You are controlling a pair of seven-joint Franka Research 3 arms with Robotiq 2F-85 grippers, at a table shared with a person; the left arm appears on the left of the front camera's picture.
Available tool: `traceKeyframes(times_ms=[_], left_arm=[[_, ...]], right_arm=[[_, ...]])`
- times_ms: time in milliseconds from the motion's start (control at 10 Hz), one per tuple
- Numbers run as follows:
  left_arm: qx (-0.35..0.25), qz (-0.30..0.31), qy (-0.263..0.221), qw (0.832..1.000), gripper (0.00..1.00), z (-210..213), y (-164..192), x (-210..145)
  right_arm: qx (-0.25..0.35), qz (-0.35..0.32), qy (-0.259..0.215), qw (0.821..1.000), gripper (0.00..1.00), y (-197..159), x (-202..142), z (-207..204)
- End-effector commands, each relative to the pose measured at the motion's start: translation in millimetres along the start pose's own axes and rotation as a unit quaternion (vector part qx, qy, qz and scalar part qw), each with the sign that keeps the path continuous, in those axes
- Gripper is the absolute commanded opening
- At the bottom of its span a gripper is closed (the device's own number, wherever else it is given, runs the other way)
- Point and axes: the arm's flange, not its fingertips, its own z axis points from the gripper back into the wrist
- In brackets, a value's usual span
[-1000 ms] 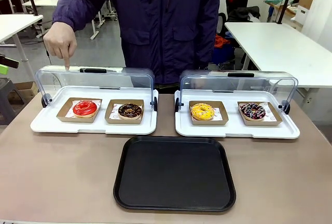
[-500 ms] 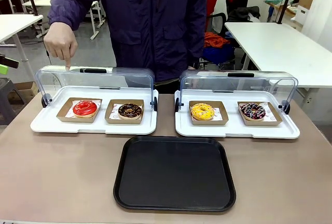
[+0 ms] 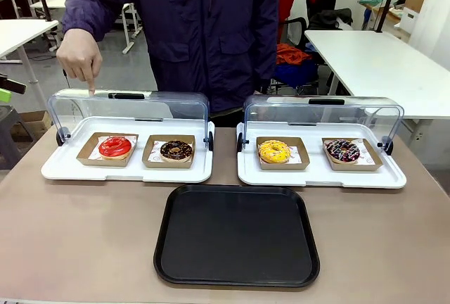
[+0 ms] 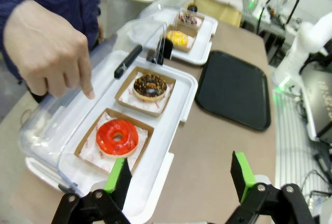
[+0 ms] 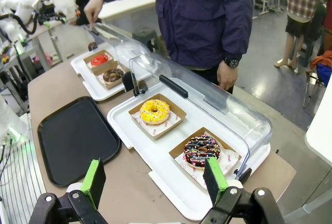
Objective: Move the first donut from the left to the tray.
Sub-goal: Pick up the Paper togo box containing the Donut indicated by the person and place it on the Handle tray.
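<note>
The first donut from the left, a red-glazed ring (image 3: pixel 115 146) (image 4: pixel 116 137) (image 5: pixel 99 59) in a brown cardboard holder, lies on the left white display tray under its raised clear lid. A person's hand (image 3: pixel 83 58) (image 4: pixel 47 53) points a finger down at the lid above it. The black tray (image 3: pixel 236 234) (image 4: pixel 234 90) (image 5: pixel 75 137) lies empty at the table's near middle. My left gripper (image 4: pixel 181 180) hovers open, off the left end of the left display tray, short of the red donut. My right gripper (image 5: pixel 155 182) is open too, beyond the right display tray's right end.
A chocolate donut (image 3: pixel 176 150) shares the left display tray (image 3: pixel 126 170). The right display tray (image 3: pixel 320 174) holds a yellow donut (image 3: pixel 274 151) and a sprinkled chocolate donut (image 3: pixel 343 150) beneath its open lid. The person stands close behind both trays.
The person has shifted slightly leftward behind the table. The pointing hand stays on the left lid, and nothing on the table has moved.
</note>
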Motion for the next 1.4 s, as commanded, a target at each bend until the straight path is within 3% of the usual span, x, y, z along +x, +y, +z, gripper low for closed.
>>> traceKeyframes(times_ms=[0,200,500,800,1000,1300], left_arm=[[-0.01,-0.023,0.071,0.997,1.0,-16,-7,19],[-0.012,-0.039,0.17,0.985,1.0,-43,-16,31],[0.048,-0.098,0.271,0.956,1.0,-105,-18,22],[0.088,-0.162,0.301,0.936,1.0,-152,-19,-9],[0.097,-0.17,0.312,0.93,1.0,-172,-13,-23],[0.092,-0.159,0.317,0.931,1.0,-169,-15,-18]], right_arm=[[0.001,0.012,-0.011,1.0,1.0,-4,2,0],[0.001,0.012,-0.011,1.0,1.0,-4,2,0],[0.001,0.012,-0.011,1.0,1.0,-4,2,0],[0.001,0.012,-0.011,1.0,1.0,-4,2,0],[0.001,0.012,-0.011,1.0,1.0,-4,2,0],[0.001,0.012,-0.011,1.0,1.0,-4,2,0]])
